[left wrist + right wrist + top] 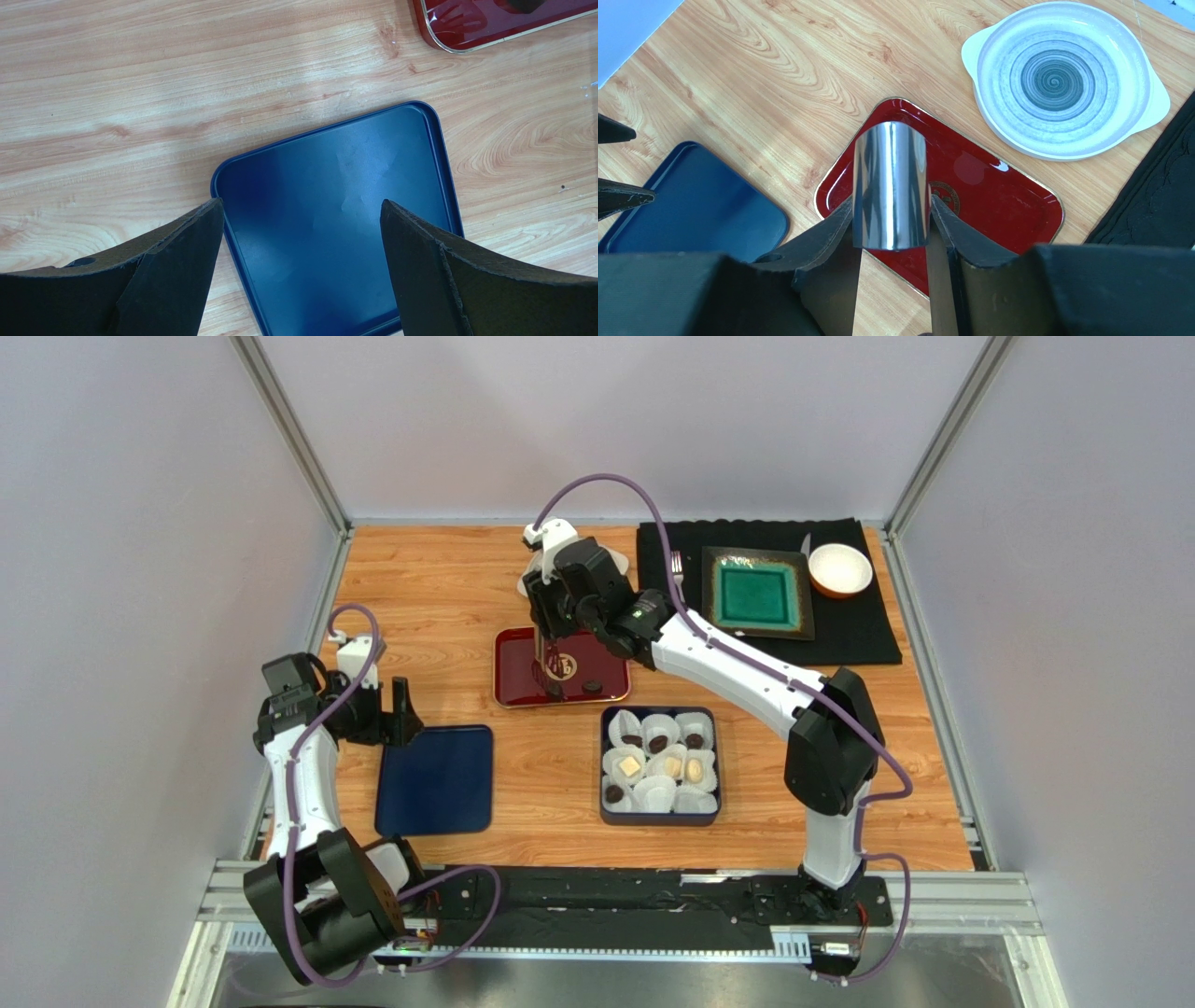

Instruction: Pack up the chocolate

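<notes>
Several chocolates, dark and cream, sit in white paper cups inside a dark square box (709, 812); three dark pieces lie near its back. Two dark chocolates lie on the red tray (522, 689). My right gripper (550, 616) is over the red tray (1011, 203) and shut (891, 210) on tongs (890, 185) with a shiny metal bend and wooden arms; their tips reach down to the tray (544, 665). My left gripper (403, 711) is open and empty (302, 210) above a blue tray (337, 210).
The blue tray (438, 780) lies at front left. A white-grey plate (1064, 77) sits behind the red tray. A black mat (870, 637) at back right carries a green dish (758, 594), a white bowl (839, 569) and a fork (676, 560).
</notes>
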You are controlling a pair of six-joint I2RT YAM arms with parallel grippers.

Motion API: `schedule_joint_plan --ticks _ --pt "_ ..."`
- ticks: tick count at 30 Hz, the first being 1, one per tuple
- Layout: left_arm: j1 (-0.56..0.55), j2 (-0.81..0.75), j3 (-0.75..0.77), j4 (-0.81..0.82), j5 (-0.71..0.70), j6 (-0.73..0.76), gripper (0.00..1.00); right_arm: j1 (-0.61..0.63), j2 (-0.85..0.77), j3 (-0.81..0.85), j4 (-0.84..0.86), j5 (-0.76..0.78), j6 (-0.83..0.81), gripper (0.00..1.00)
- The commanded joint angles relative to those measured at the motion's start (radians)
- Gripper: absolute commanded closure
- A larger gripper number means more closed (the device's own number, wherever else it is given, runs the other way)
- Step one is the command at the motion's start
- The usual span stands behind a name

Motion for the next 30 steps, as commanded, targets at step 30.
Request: schedule_joint_plan --ticks 30 --pt "0.013 -0.006 0.004 0.019 0.003 0.032 0.1 -0.011 -0.009 -0.059 0.067 -0.01 0.021 0.64"
